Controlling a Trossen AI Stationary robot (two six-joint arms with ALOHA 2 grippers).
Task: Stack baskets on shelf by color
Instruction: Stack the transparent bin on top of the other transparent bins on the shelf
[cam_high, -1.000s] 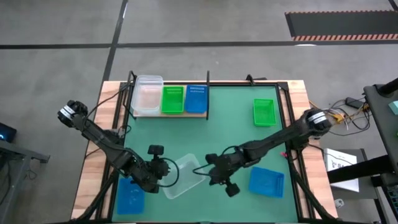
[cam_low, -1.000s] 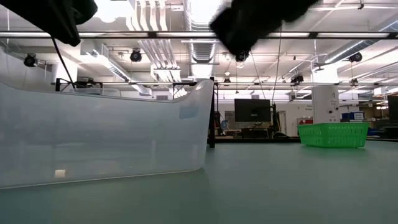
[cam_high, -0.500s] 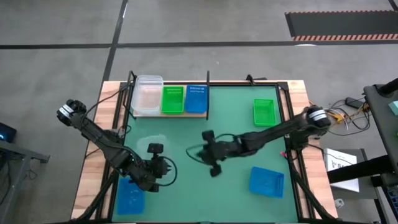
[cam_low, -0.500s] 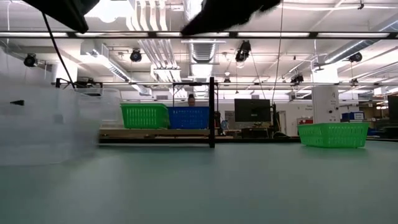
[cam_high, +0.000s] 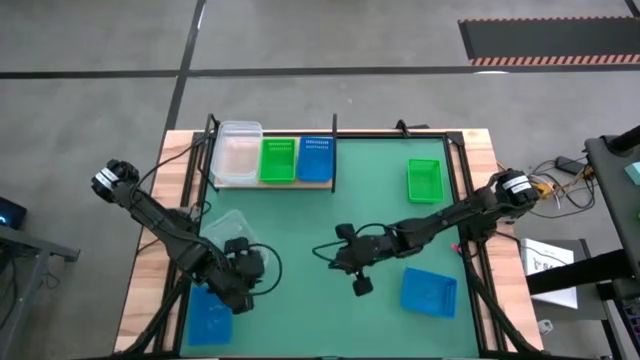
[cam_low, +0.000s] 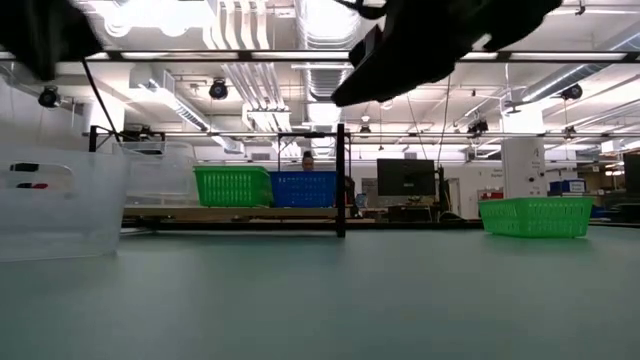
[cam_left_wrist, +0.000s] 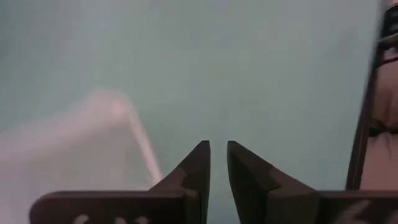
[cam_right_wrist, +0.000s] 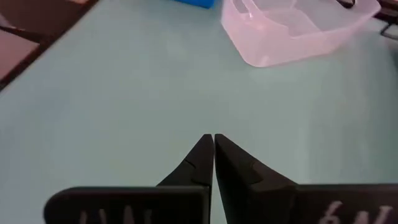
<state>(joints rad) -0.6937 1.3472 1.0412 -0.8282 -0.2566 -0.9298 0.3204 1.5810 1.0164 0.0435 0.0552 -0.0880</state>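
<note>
A clear basket (cam_high: 226, 226) stands upright at the mat's left, also in the low view (cam_low: 60, 205) and the right wrist view (cam_right_wrist: 298, 31). My left gripper (cam_high: 245, 262) is right beside it on its near side, its fingers (cam_left_wrist: 217, 146) closed to a narrow gap. My right gripper (cam_high: 335, 255) is shut and empty above the mat's middle (cam_right_wrist: 213, 138). The shelf (cam_high: 270, 184) at the far left holds a clear stack (cam_high: 237, 152), a green basket (cam_high: 278, 160) and a blue basket (cam_high: 316, 158). My left gripper is closed on nothing above the clear basket near a corner of its rim. The basket's wall (cam_left_wrist: 148, 158) runs in behind one finger (cam_left_wrist: 186, 171). The fingers slant down at it from the near side. The basket stays upright and level.
A green basket (cam_high: 424, 180) lies at the far right. One blue basket (cam_high: 428, 292) lies at the near right and another (cam_high: 210, 315) at the near left under my left arm. Black rails (cam_high: 200, 200) edge the green mat (cam_high: 300, 215).
The clear basket has swung from the near middle, between both grippers, toward the table's left and far side, ending just beyond my left gripper, which has turned that way. My right gripper has left the basket, swung toward the far edge and come partway back.
</note>
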